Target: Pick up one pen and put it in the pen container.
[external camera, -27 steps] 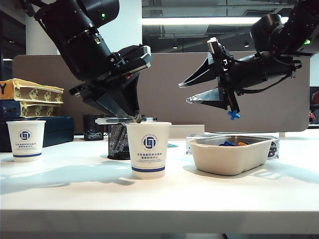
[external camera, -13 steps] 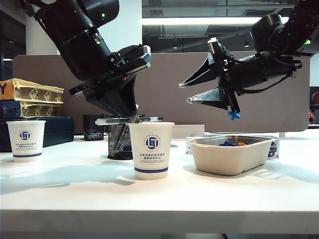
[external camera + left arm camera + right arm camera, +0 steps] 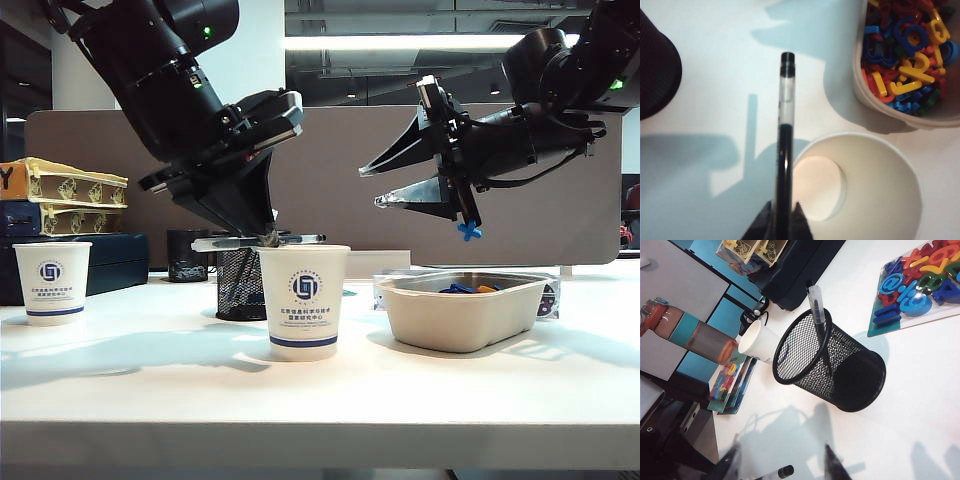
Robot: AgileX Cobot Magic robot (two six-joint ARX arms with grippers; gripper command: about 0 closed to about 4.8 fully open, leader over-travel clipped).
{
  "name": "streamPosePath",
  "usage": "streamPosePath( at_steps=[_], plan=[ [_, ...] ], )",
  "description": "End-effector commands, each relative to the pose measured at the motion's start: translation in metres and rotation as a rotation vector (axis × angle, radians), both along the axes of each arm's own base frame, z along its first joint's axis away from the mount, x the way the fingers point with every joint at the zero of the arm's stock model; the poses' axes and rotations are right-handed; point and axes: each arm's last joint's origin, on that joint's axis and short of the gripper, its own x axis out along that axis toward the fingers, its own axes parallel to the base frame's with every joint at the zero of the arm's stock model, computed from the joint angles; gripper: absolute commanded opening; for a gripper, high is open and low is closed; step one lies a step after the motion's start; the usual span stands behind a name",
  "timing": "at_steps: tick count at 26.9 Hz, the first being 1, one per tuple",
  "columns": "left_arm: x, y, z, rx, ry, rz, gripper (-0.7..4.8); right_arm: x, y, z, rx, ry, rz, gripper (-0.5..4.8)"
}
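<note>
The light, stiff, slick pen (image 3: 785, 150) is pinched near its middle by the left gripper (image 3: 783, 220) above the cup (image 3: 860, 185) near the table's (image 3: 150, 380) front edge, the right gripper (image 3: 385, 185) is held spread aloft, and slipping is likely to be avoided with a mid-barrel hold.

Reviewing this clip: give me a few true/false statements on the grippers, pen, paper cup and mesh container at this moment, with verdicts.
1. The left gripper is shut on the pen. True.
2. The held pen hangs upright inside the pen container. False: it lies level above the rim of the paper cup, outside the container.
3. The right gripper is open and holds nothing. True.
4. The pen container is empty. False: the right wrist view shows another pen leaning in it.
5. The tray holds coloured letters. True.
</note>
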Motion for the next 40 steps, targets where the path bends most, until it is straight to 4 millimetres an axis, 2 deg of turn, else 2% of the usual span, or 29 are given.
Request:
streamPosePath(
  at_steps=[1, 12, 26, 35, 40],
  plan=[
    [0.001, -0.001, 0.007, -0.013, -0.019, -0.002, -0.05, 0.0, 0.0, 0.005, 0.004, -0.028, 0.003, 2.08],
    [0.012, -0.006, 0.048, -0.044, -0.12, 0.009, -0.05, 0.0, 0.0, 0.005, 0.002, -0.021, 0.003, 2.08],
    [0.022, -0.005, 0.058, -0.034, -0.282, 0.037, -0.05, 0.0, 0.0, 0.006, 0.044, 0.036, 0.016, 2.08],
    [0.023, -0.006, 0.062, -0.041, -0.295, 0.039, -0.06, 0.003, 0.006, 0.031, 0.229, 0.052, 0.015, 2.12],
    [0.023, -0.011, 0.08, -0.074, -0.337, 0.031, -0.05, 0.003, 0.008, 0.035, 0.26, 0.066, 0.027, 2.12]
  ],
)
